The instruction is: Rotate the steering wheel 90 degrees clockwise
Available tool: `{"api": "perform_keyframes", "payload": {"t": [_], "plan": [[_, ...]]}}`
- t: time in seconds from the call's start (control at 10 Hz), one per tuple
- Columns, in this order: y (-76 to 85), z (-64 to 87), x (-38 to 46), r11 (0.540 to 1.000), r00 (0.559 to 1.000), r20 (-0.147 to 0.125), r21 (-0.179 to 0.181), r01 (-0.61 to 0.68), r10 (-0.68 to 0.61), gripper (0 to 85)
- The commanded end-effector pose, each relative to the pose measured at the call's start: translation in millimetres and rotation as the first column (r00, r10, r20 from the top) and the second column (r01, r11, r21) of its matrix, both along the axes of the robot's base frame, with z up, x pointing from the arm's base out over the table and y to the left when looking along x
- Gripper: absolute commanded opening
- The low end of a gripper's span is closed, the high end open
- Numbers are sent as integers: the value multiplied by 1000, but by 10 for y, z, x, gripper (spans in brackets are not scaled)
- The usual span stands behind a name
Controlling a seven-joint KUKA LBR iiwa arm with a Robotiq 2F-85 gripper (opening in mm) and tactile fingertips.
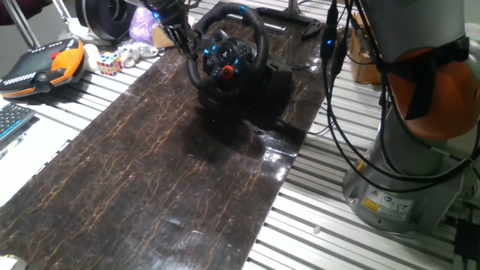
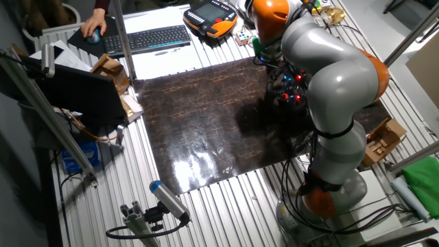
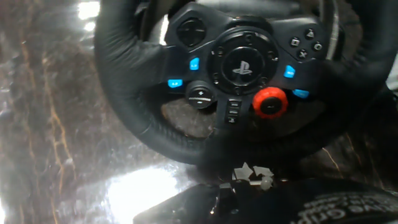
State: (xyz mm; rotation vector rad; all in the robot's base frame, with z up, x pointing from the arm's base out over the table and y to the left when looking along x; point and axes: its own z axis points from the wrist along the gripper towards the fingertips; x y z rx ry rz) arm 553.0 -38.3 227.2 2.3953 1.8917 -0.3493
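We see a ribbed aluminium bench [image 2: 206, 213] carrying a glossy dark marble-patterned slab [image 1: 150, 180], bright light glaring off its surface.

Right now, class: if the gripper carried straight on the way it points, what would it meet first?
Most likely the steering wheel: the hand view looks straight at its hub and rim. The gripper sits by the rim's left side; the exact contact spot is unclear.
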Motion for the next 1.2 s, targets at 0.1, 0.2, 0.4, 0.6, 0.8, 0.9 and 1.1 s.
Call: {"api": "perform_keyframes", "payload": {"t": [0.1,0.2,0.4,0.6,0.8,0.9,1.1], "plan": [[1,-8,10,998,998,1,4,-68,68,7],[3,-13,14,997,997,3,7,-76,76,7],[2,-22,23,996,996,2,6,-86,85,7],[7,-23,22,997,997,0,10,-74,74,7],[6,-28,25,997,997,-2,9,-78,78,7],[1,-31,25,995,995,-6,12,-96,96,7],[0,-28,22,980,980,-4,-1,-197,197,7]]}}
